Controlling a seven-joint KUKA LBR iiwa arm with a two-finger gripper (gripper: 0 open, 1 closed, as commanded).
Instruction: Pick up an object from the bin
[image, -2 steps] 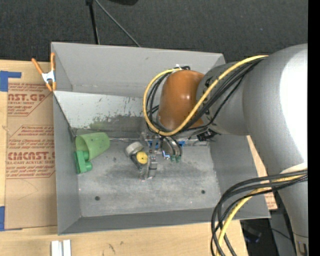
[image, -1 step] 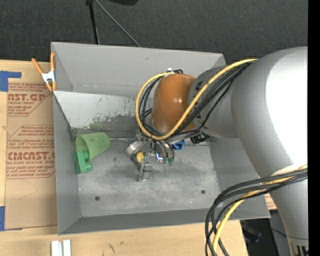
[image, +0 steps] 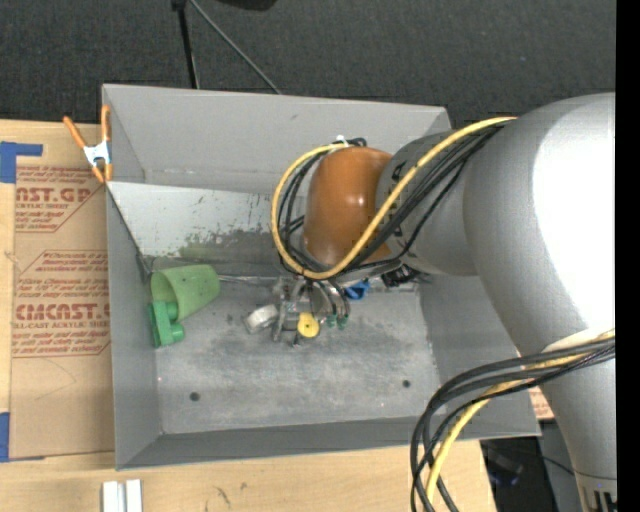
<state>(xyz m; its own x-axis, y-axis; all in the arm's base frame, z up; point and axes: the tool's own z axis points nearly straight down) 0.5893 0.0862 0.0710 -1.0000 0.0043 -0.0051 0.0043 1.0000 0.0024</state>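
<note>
My gripper (image: 296, 322) hangs low over the middle of the bin floor, under the orange wrist cover. A small silvery metal piece (image: 261, 318) lies just left of it, touching or nearly touching the fingers. A small yellow round piece (image: 308, 326) sits right at the fingertips. Whether either lies between the fingers I cannot tell. A green plastic cup with a handle (image: 178, 300) lies on its side near the left wall, well apart from the gripper.
A small blue thing (image: 357, 291) shows behind the gripper, partly hidden under the arm. The arm and its cables cover the bin's right side. Bare floor lies along the front of the bin.
</note>
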